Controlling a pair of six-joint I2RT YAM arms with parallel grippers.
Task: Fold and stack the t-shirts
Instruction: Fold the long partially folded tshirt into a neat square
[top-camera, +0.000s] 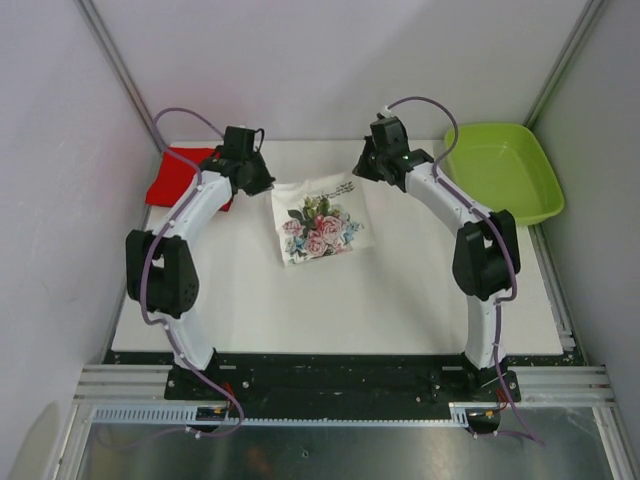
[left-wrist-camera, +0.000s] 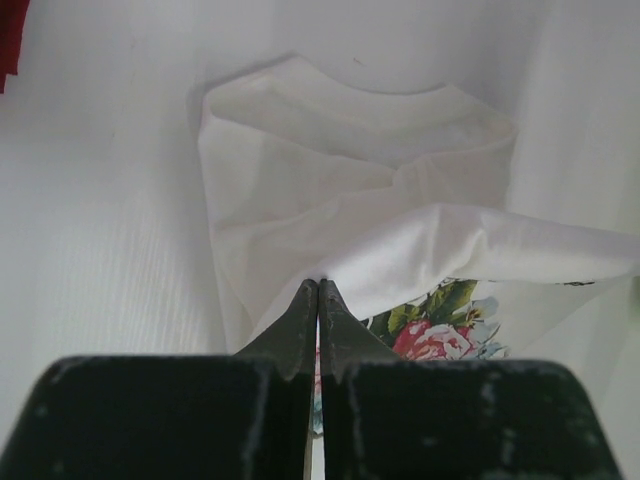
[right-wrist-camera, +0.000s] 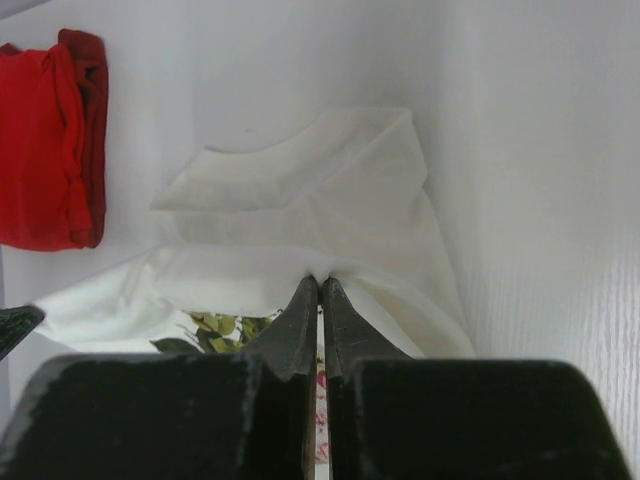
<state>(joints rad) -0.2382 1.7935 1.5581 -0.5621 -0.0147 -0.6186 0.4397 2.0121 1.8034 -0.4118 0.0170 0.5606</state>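
The white t-shirt (top-camera: 320, 228) with its flower print lies partly folded at the middle back of the table. Its far edge is lifted and pinched at both corners. My left gripper (top-camera: 264, 184) is shut on the left corner, the cloth (left-wrist-camera: 350, 170) bunching at its tips (left-wrist-camera: 318, 285). The right corner is held by my right gripper (top-camera: 362, 170), also shut, with white fabric (right-wrist-camera: 300, 200) gathered at its tips (right-wrist-camera: 320, 282). A folded red t-shirt (top-camera: 178, 176) rests at the back left, partly behind the left arm, and shows in the right wrist view (right-wrist-camera: 50, 150).
A lime-green plastic tray (top-camera: 505, 205) stands at the back right, beside the right arm. Grey walls close in the table on three sides. The white tabletop (top-camera: 330, 310) stretches toward the arm bases.
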